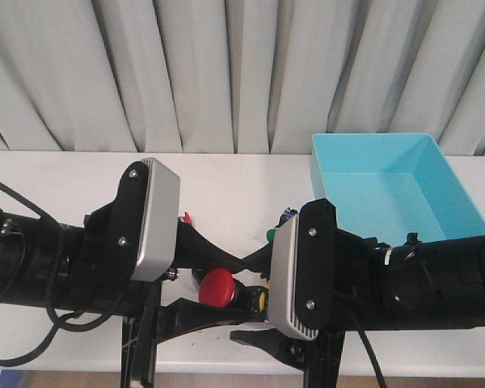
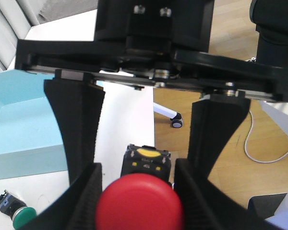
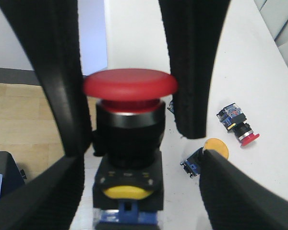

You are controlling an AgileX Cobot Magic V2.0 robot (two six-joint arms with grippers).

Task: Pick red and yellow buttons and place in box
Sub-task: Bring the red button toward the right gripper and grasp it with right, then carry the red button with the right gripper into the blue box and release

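A large red button (image 1: pixel 217 285) with a domed red cap (image 2: pixel 139 206), a black body (image 3: pixel 129 134) and a yellow tab hangs between both grippers near the table's front edge. My left gripper (image 2: pixel 138 211) is shut on its red cap; its fingers (image 3: pixel 62 72) flank the cap in the right wrist view. My right gripper (image 3: pixel 139 201) is open, its jaws wide apart on either side of the button's black body, not touching it. The turquoise box (image 1: pixel 388 190) stands at the back right and also shows in the left wrist view (image 2: pixel 19 124).
A yellow-capped button (image 3: pixel 209 151) and a small red-capped button (image 3: pixel 240 127) lie on the white table (image 3: pixel 259 72). A green-capped button (image 2: pixel 17 213) lies by the box. The same green cap (image 1: pixel 271 234) shows between the arms. The table's front edge is close below the grippers.
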